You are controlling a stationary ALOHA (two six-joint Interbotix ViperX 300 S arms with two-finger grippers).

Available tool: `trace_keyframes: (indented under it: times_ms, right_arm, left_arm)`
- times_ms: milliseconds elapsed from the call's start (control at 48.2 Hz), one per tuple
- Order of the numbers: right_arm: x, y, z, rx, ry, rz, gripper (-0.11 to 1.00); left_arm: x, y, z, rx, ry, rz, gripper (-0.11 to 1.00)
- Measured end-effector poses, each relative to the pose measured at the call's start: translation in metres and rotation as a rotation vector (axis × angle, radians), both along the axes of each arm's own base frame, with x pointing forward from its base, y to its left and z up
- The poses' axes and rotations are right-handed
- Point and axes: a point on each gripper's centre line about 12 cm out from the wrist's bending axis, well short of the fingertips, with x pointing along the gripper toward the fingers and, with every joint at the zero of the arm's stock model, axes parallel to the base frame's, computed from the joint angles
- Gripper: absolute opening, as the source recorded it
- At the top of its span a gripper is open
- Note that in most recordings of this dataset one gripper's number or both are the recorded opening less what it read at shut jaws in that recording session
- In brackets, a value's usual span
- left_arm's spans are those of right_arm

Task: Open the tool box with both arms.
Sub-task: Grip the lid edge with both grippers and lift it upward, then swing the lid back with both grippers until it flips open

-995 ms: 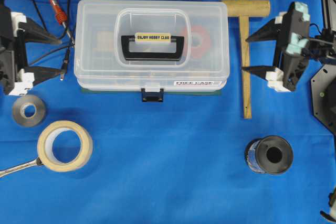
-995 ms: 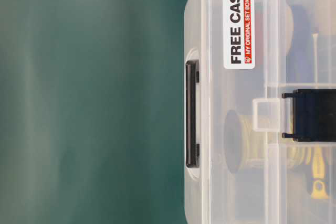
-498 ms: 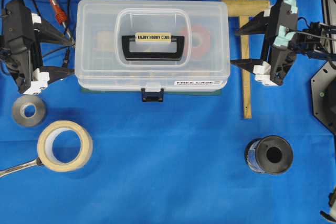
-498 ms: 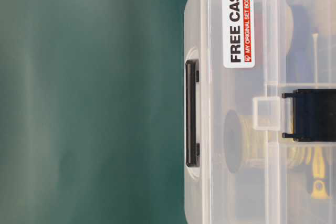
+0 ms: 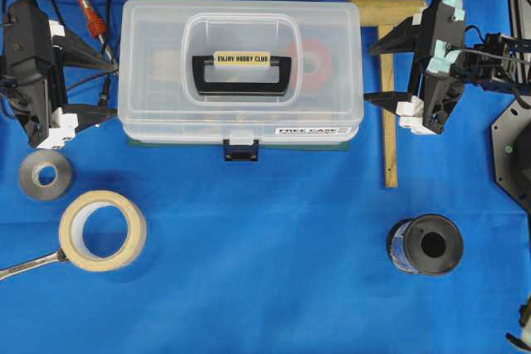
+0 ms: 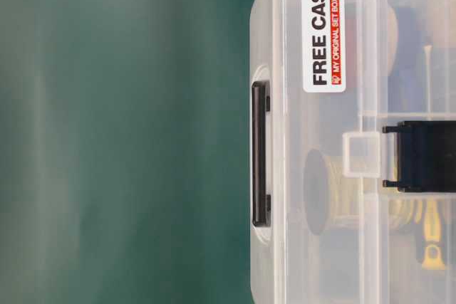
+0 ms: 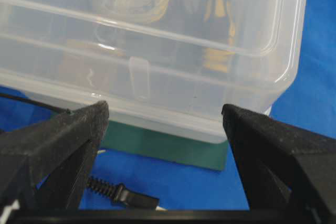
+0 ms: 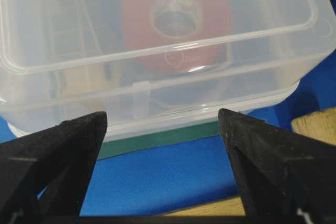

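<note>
Wrench (image 5: 29,265) cut off at left edge; tool box (image 5: 239,72) contents blurred

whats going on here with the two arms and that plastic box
Two robot arms flank a large clear plastic tool box with a black handle on the blue table. The left tool and the right tool both stand wide open, one at each end of the box, holding nothing. The lid is shut and the dark blue front latch is already undone.

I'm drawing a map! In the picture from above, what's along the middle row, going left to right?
left gripper → tool box → right gripper
</note>
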Motion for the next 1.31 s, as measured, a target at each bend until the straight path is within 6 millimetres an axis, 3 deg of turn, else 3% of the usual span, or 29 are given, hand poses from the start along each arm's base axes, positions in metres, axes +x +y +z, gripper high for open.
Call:
trace_keyframes:
  times_ms: [622, 954, 1306]
  right_arm:
    - [0.003, -0.004, 0.022, -0.027, -0.056, -0.004, 0.85]
    - [-0.006, -0.012, 0.045, -0.058, -0.135, -0.040, 0.85]
    - [-0.009, -0.023, 0.053, -0.079, -0.186, -0.085, 0.85]
  left_arm:
    - [-0.009, 0.005, 0.026, 0.027, -0.113, 0.030, 0.87]
    - [-0.014, 0.015, 0.041, 0.050, -0.188, 0.079, 0.87]
    - [-0.016, 0.029, 0.047, 0.078, -0.241, 0.140, 0.87]
